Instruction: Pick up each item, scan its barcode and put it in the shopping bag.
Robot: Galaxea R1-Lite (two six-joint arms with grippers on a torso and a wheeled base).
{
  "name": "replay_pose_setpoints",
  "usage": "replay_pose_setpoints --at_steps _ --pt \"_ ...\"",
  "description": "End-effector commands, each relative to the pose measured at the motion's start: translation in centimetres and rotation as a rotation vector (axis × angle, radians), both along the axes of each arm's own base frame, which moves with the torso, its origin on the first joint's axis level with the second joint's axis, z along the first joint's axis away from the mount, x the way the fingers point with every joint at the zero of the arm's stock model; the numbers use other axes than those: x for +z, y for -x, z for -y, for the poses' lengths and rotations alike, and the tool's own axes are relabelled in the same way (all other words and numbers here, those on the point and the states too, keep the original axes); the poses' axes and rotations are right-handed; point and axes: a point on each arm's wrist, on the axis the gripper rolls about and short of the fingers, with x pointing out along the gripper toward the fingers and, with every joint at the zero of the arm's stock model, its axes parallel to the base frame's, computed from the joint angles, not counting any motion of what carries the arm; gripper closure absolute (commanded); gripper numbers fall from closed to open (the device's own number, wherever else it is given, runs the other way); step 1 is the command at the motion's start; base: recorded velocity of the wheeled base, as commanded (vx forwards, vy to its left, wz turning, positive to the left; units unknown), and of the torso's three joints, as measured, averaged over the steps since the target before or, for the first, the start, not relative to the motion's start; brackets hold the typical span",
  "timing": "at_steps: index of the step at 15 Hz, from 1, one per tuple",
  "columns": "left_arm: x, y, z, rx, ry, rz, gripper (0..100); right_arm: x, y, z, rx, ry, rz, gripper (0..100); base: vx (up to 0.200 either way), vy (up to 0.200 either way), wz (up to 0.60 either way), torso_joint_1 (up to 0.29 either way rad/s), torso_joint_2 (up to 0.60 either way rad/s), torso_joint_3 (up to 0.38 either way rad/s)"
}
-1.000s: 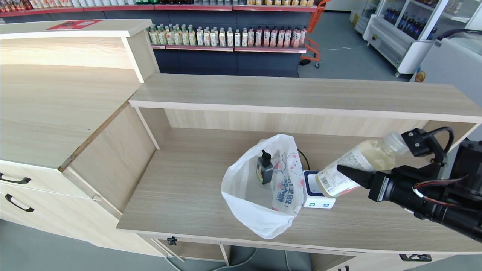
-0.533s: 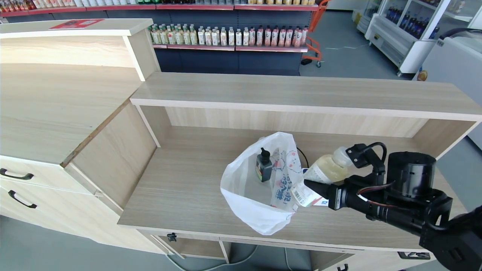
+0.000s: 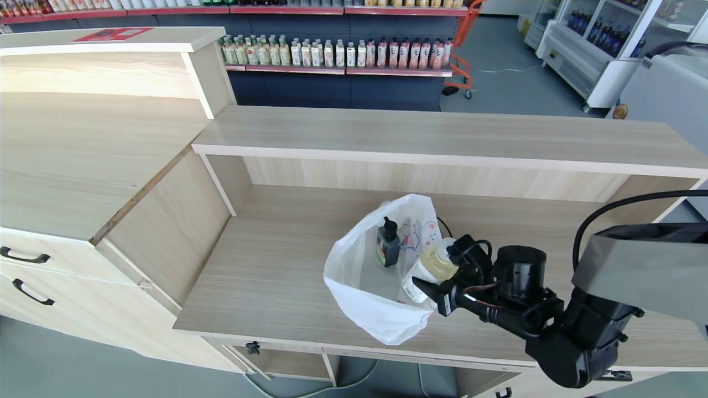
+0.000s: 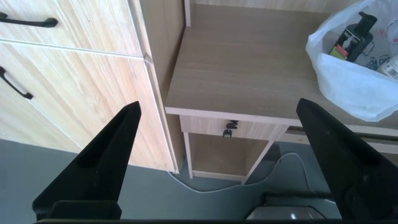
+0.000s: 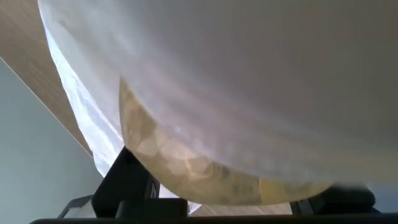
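Your right tool (image 3: 445,268) is clamped on the pale drink bottle (image 3: 430,265), tilted, label end dipping over the shopping bag (image 3: 354,287) rim on the surface (image 3: 265,276). From the right wrist, the bottle's whitish cap covers much of the view. Left wrist: your left tool (image 4: 219,109) is spread wide, and a dark bottle (image 4: 354,31) stands inside the bag.

We count one white printed plastic shopping bag (image 3: 359,298) on one light wooden bench (image 3: 265,276). There are two bottles: one small dark pump-capped bottle (image 3: 388,246) inside the bag, and one clear plastic bottle of pale yellow liquid (image 3: 431,267) at the bag's mouth. Two black drawer handles (image 3: 25,258) sit left of the bag.
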Motion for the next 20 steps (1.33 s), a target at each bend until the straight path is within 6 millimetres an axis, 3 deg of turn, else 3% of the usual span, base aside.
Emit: replay_pose_setpoints --at_steps 1,6,7,12,15,19,20 --pt "0.0 0.0 0.0 0.001 0.001 0.000 0 -2.8 -1.5 -1.2 0.017 0.022 -0.007 100 0.000 0.000 0.00 0.000 0.00 0.000" --pt "0.0 0.0 0.0 0.001 0.001 0.000 0 -4.5 -2.2 -1.7 0.032 0.061 0.005 100 0.000 0.000 0.00 0.000 0.00 0.000" --pt "0.0 0.0 0.0 0.001 0.001 0.000 0 -4.8 -2.4 -1.7 0.032 0.064 0.005 0 0.000 0.000 0.00 0.000 0.00 0.000" --pt "0.0 0.0 0.0 0.001 0.001 0.000 0 -3.6 -2.7 -1.9 0.029 0.015 0.045 0 0.000 0.000 0.00 0.000 0.00 0.000" --pt "0.0 0.0 0.0 0.002 0.001 0.000 0 2.3 -1.0 -1.1 -0.003 -0.177 0.005 0 0.000 0.000 0.00 0.000 0.00 0.000" --pt "0.0 0.0 0.0 0.002 0.001 0.000 0 9.0 4.6 2.5 -0.061 -0.282 -0.088 0 0.000 0.000 0.00 0.000 0.00 0.000" --pt "0.0 0.0 0.0 0.002 0.001 0.000 0 11.4 7.5 4.7 -0.101 -0.324 -0.082 0 0.000 0.000 0.00 0.000 0.00 0.000"
